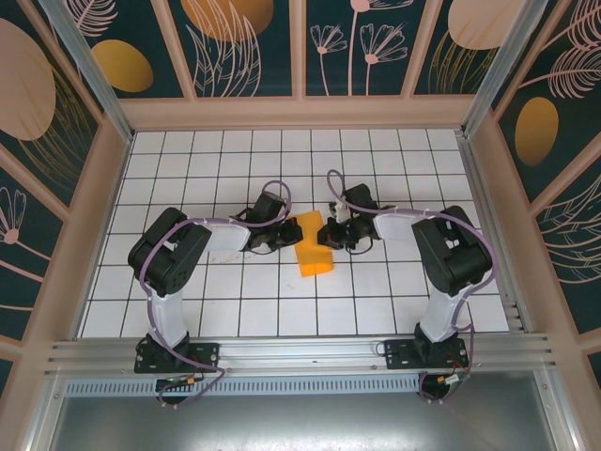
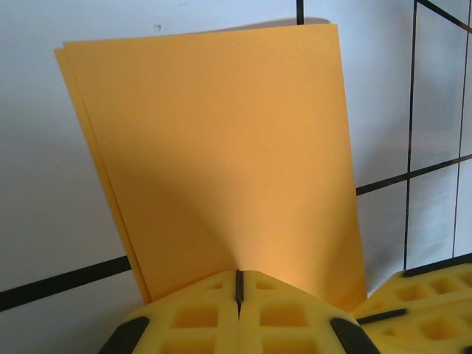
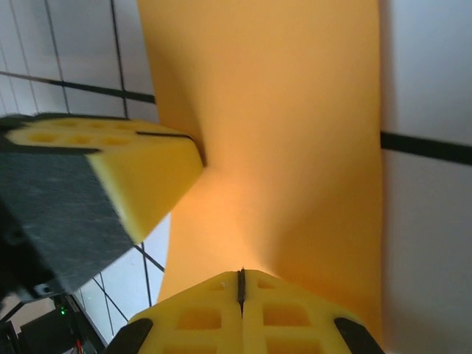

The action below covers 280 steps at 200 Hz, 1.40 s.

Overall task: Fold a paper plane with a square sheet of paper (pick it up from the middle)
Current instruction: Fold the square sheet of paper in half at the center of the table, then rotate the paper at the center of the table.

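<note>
The bright-orange sheet of paper (image 1: pixel 315 254) hangs doubled over as a narrow rectangle between my two grippers, above the middle of the white grid table. My left gripper (image 1: pixel 292 237) is shut on its left edge and my right gripper (image 1: pixel 327 235) is shut on its right edge. In the left wrist view the yellow jaws (image 2: pixel 239 286) pinch the paper (image 2: pixel 221 147), whose two layers show at its left edge. In the right wrist view the shut jaws (image 3: pixel 240 284) hold the paper (image 3: pixel 295 125), and the left gripper's yellow finger (image 3: pixel 110 158) grips the opposite edge.
The white grid table (image 1: pixel 216 169) is walled by a wooden frame (image 1: pixel 300 111) with patterned panels. An aluminium rail (image 1: pixel 300 349) runs along the near edge, where both arm bases are bolted. Open tiles lie behind and in front of the grippers.
</note>
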### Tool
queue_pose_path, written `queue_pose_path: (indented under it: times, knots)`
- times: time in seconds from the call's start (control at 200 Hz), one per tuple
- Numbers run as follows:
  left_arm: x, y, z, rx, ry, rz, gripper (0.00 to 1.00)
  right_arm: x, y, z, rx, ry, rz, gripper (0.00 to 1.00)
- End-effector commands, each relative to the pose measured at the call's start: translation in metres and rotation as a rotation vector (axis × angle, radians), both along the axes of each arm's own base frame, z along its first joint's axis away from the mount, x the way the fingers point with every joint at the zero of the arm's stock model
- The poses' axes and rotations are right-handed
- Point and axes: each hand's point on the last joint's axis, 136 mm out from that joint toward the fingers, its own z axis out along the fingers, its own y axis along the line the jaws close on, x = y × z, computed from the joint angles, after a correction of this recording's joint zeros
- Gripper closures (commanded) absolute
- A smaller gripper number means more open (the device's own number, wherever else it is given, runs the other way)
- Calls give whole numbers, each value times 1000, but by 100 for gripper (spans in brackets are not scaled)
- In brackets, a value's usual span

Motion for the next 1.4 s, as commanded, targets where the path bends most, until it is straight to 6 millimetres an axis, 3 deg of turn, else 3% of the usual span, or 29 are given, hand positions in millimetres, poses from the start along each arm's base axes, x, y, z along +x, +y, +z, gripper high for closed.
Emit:
queue_pose_path:
  times: [0.0,0.52,0.615,0.696,0.781,0.876,0.966,1.121,1.281,1.396]
  knots:
    - [-52,77,-93,364,229,73,100,-14,-2,-10,-3,41,16,100]
    - [-56,90,-95,390,223,133,100,-97,-58,-43,-125,205,-14,100]
    - [-53,89,-93,387,213,129,100,-102,-69,-44,-146,209,-47,100]
    - [-50,86,-89,381,203,124,100,-94,-74,-38,-150,183,-75,100]
    - [-42,82,-79,367,174,123,100,-76,-67,-18,-125,111,-90,100]
    - [-30,78,-56,346,121,142,100,-50,-53,12,-66,22,-101,100]
    - [-20,83,-29,333,57,210,100,-32,-42,28,-36,-30,-106,100]
    - [-8,86,19,217,-91,306,100,-7,-15,41,8,-70,-102,100]
    - [2,58,64,56,-209,212,99,13,13,50,48,-102,-124,100]
    - [11,36,94,-37,-285,140,92,26,20,40,37,-67,-164,100]
